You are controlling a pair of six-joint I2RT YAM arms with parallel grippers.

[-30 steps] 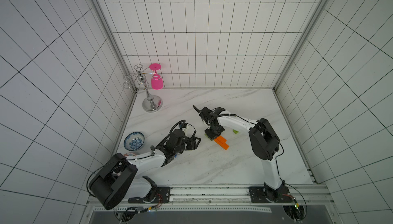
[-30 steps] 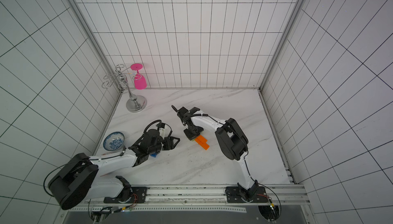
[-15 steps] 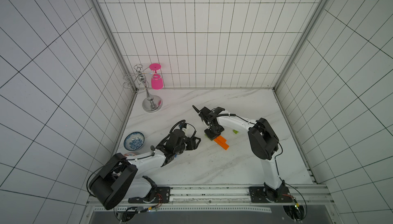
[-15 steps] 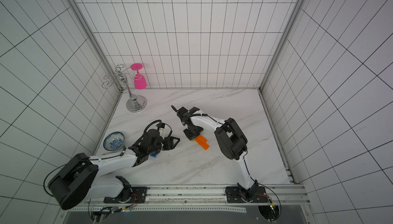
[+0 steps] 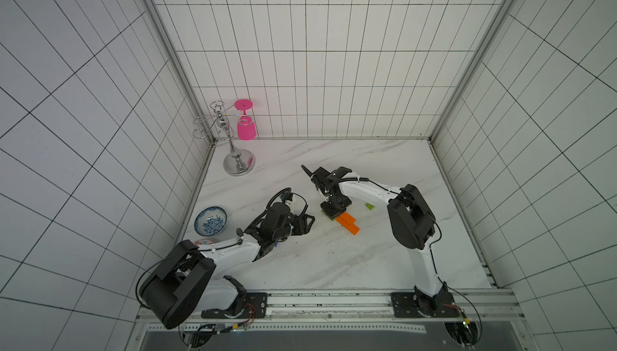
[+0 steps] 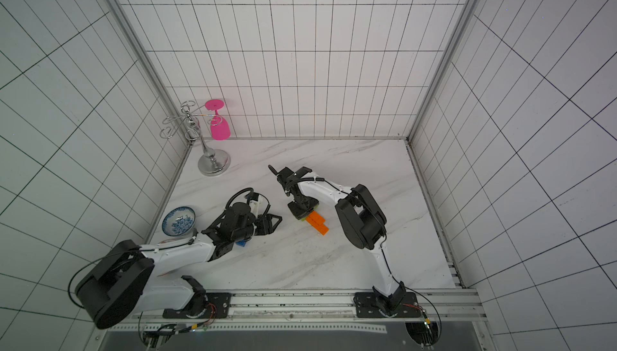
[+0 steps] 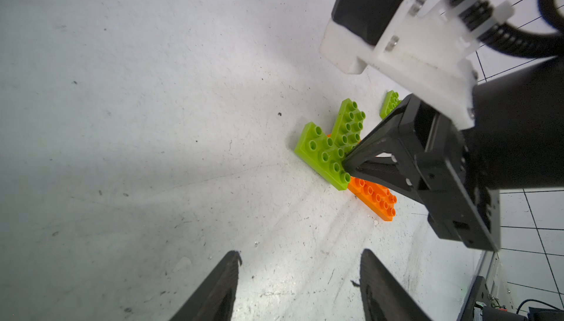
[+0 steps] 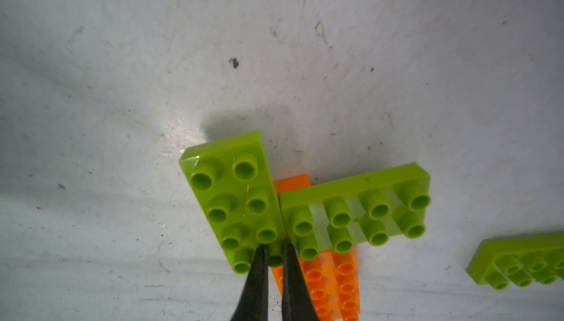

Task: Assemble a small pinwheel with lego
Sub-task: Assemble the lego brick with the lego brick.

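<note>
**Top views.** The left gripper [image 5: 307, 227] lies low over the marble tabletop [image 5: 334, 266]. The right gripper [image 5: 334, 214] points straight down onto the pinwheel [image 5: 347, 225], which sits directly under its tips and near the left gripper's front. From here only the orange stem [image 6: 317, 223] shows clear of the right gripper [image 6: 302, 214]. A loose lime-green brick [image 5: 369, 206] lies just beyond the right gripper, on the side away from the left gripper. A blue brick [image 6: 241, 243] lies behind the left gripper [image 6: 275, 222], beside its wrist. A blue-patterned bowl [image 5: 211, 221] sits farther behind the left gripper. A chrome rack [image 5: 238, 162] with a hanging pink wine glass [image 5: 246, 125] stands well apart from both grippers.

**Left wrist view.** The left gripper [image 7: 297, 273] has its fingers [image 7: 221, 292] spread, with only bare tabletop between them. Ahead of it, the right gripper [image 7: 348, 164] touches the pinwheel [image 7: 323, 151].

**Right wrist view.** The right gripper [image 8: 274, 247] has its jaws drawn together, leaving only a narrow slit. Its fingertips [image 8: 259, 261] rest on the near end of one lime-green blade [image 8: 238, 194], with one stud showing in the slit. A second lime-green blade [image 8: 357, 209] meets the first at a right angle. Both blades lie over the orange stem [image 8: 332, 279]. The loose lime-green brick [image 8: 518, 261] lies apart, off to one side of the right gripper.
</note>
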